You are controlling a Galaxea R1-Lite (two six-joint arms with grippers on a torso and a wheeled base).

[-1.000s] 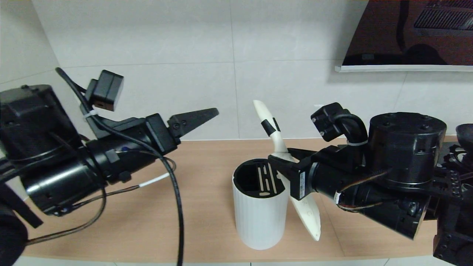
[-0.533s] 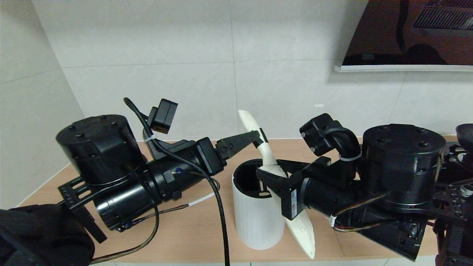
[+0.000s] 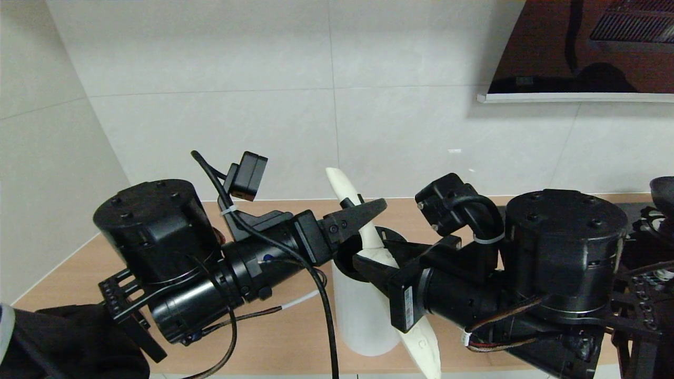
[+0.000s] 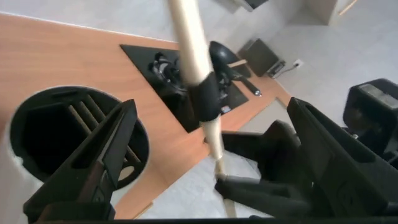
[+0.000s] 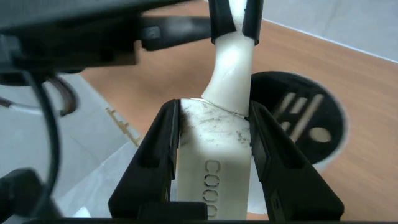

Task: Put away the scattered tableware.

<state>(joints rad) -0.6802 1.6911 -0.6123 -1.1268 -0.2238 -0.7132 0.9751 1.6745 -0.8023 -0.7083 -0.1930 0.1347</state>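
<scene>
The right claw (image 3: 382, 255) (image 5: 214, 155) was pinched on a cream plastic rice paddle (image 3: 339, 187) (image 5: 230, 62), its two black fingers pressed against the edges of the wide blade where it narrows into the handle. In the right wrist view the blade between those fingers was flecked with dark specks and carried raised lettering. In the head view the paddle stood nearly upright just right of centre, leaning a little to the left at the top. Its rounded handle end was the highest point and the blade hung below the claw to the bottom edge of the frame.

The left claw (image 3: 363, 216) (image 4: 211, 106) was spread wide, one finger on either side of the handle at a black tape band (image 4: 208, 99), with a gap on each side.

Under both claws, at lower centre, stood a white ribbed cylindrical holder (image 3: 363, 316) with a black slotted insert (image 5: 305, 118). The paddle's blade passed in front of its right side, outside it. The holder sat on a light wooden counter (image 3: 79, 273) against a white tiled wall (image 3: 210, 79).
</scene>
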